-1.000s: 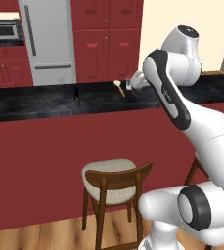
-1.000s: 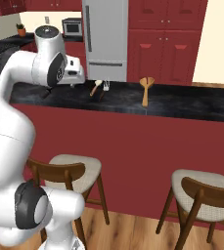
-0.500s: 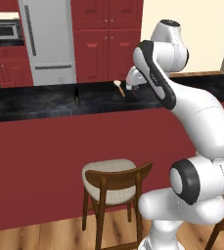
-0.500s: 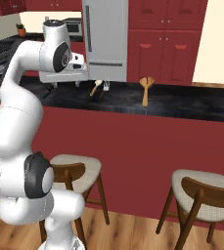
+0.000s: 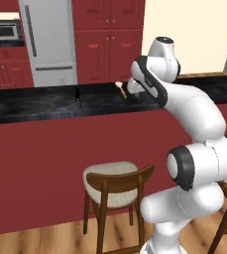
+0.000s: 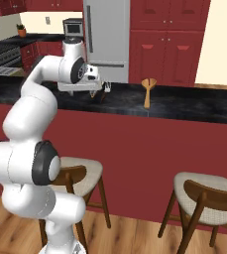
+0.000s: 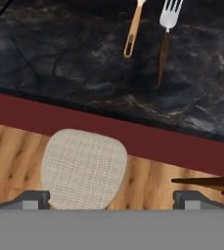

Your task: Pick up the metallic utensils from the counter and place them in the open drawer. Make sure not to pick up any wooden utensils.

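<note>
The pincer point(image 7: 111, 197) stood wide open and empty, looking down past the counter point(image 7: 84, 63) edge. Ahead of its tips on the black stone lay the silver fork point(image 7: 166, 34), dark handle pointing back toward it, with a wooden spoon point(image 7: 132, 31) just beside. A cushioned stool point(image 7: 83, 168) sat directly below.

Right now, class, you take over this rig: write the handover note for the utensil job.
Gripper: open, empty, above the counter edge.
Fork: flat on the counter, beside the wooden spoon, not touching it.
Knife: probably the slim dark thing further left along the counter.
Done: nothing picked up yet.
Left: take the fork, then the knife, to the drawer; leave the spoon.
</note>
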